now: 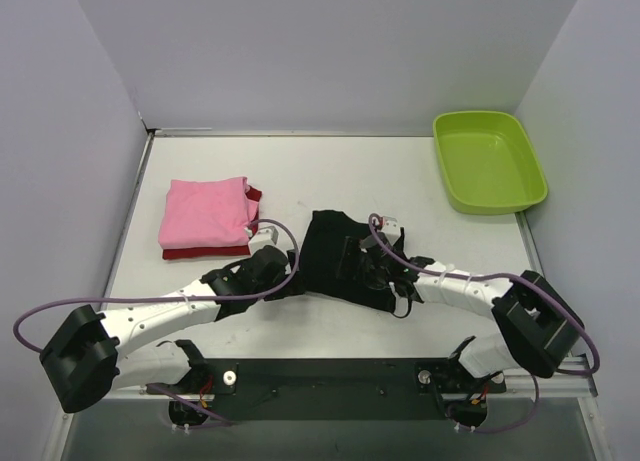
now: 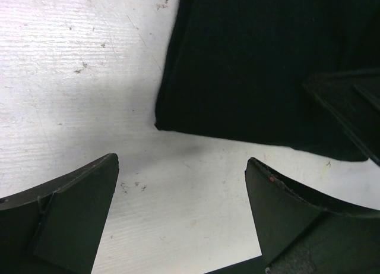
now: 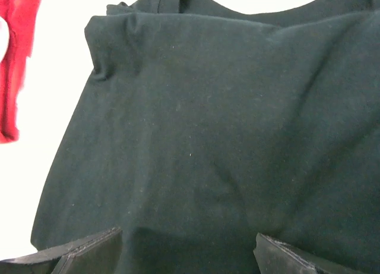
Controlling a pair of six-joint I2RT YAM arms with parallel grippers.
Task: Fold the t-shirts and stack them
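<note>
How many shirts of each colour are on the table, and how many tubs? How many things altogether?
Pink shirt: 1
Dark red shirt: 1
Black shirt: 1
Green tub: 1
Total: 4 things

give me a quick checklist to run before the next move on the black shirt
1. Left pincer open: ok, jaws apart over bare table, beside a corner of the black shirt.
2. Right pincer open: ok, jaws apart over the black cloth.
3. Fold of the black shirt finished: cannot tell, the arms cover part of it.
4. Stack ready: ok, pink shirt lies folded on dark red shirt.
5. All three stacked: not ok, the black shirt lies apart from the stack.
</note>
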